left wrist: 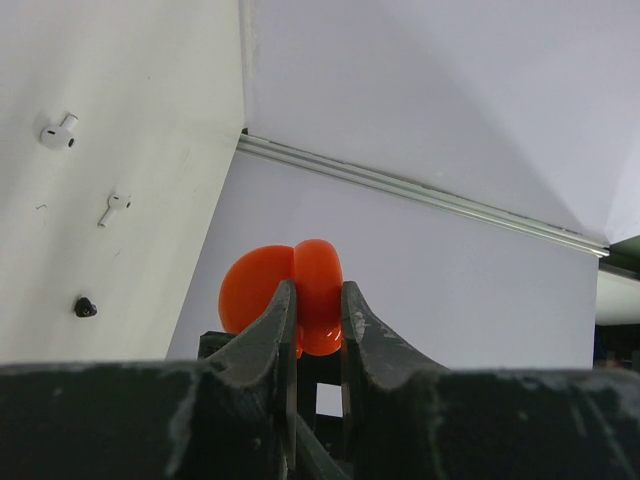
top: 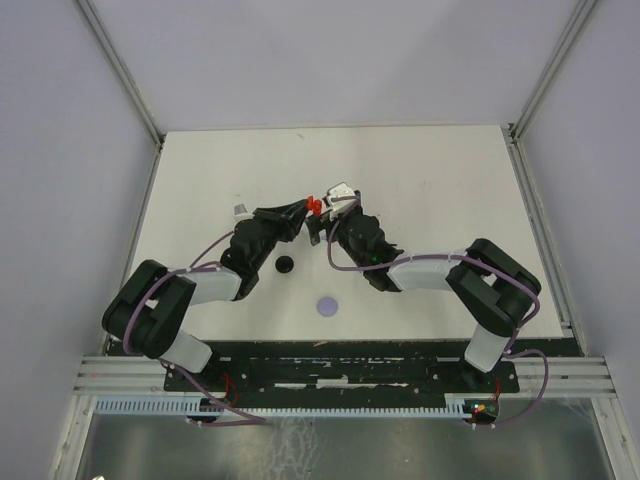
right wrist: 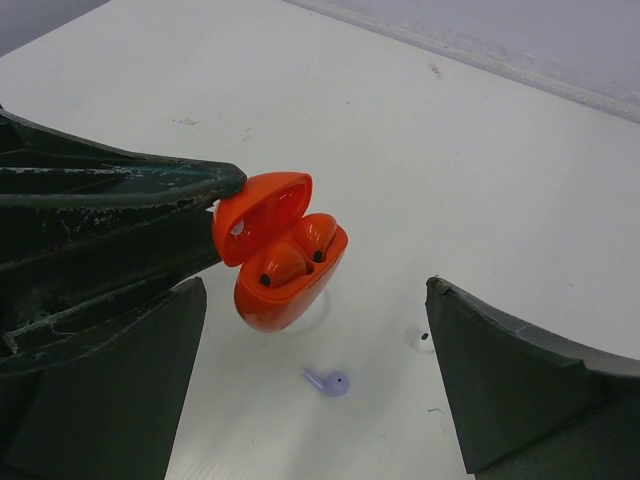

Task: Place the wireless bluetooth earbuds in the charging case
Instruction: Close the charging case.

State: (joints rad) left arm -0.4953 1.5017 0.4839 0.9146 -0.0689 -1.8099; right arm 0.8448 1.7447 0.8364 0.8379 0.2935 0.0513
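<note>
**Left fingers grip the open red case; right fingers stand wide beside it**

The left gripper has its two fingers pinched narrow on the open lid of the red charging case and appears to hold it off the white table. The case's lid is hinged open. Two red earbuds sit side by side in its wells, stems down.

The right gripper faces the case with its fingers spread wide. One finger is on each side of the case and neither touches it.

In the right wrist view, a lavender earbud lies on the table just below the case. A white earbud lies a little farther out, partly hidden by a finger.

In the left wrist view, two more white earbuds and a black earbud lie well apart from the case. A black disc and a lavender disc sit between the case and the arm bases.
</note>
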